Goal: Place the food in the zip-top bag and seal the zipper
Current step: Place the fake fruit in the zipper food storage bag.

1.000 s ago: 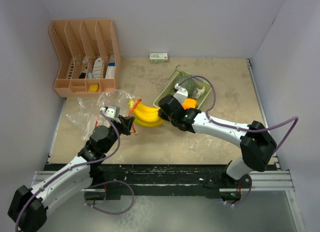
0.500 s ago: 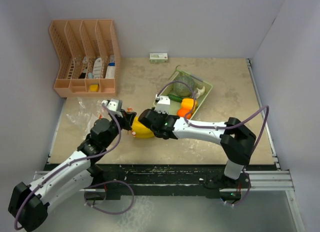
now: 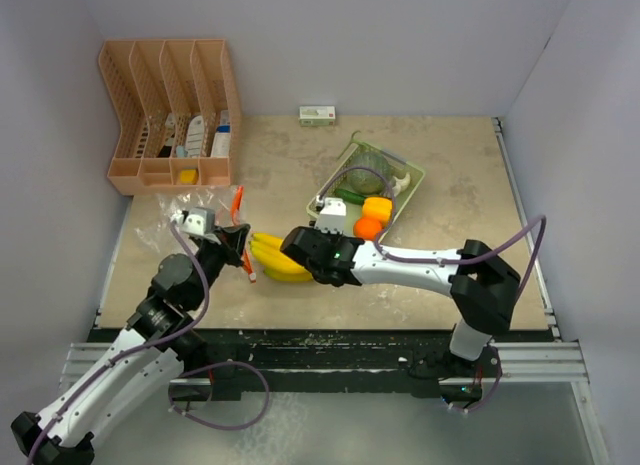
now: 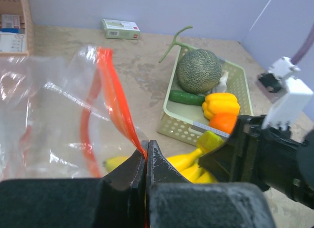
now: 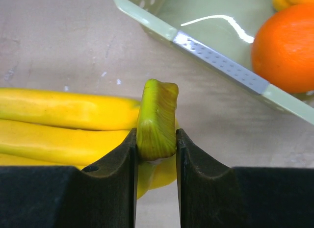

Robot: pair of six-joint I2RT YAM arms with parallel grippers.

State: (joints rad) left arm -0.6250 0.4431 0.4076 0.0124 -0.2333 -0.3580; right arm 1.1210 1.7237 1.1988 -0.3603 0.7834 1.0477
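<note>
"While my right pincer [image 5: 156,139] is clamping the banana bunch [image 5: 64,125] by its green stem [image 5: 157,115], the bananas are lying very low at the table [image 5: 59,41], just beside the mouth of the zip-top bag [image 4: 49,115]. Whether they are touching the table, I cannot tell."

"And your left pincer [image 4: 146,152]?"

"It is squeezing closed on the bag's red zipper strip [image 4: 115,103], holding that lip up. I think I should be pulling the lip high and taut while sliding the bunch in tips first, low and slowly, so the film is not folding under."

"And the rest?"

"Now the melon [image 4: 197,71], cucumber [image 4: 186,97] and orange [image 4: 223,122] are waiting in the basket [image 4: 184,132]."
</note>
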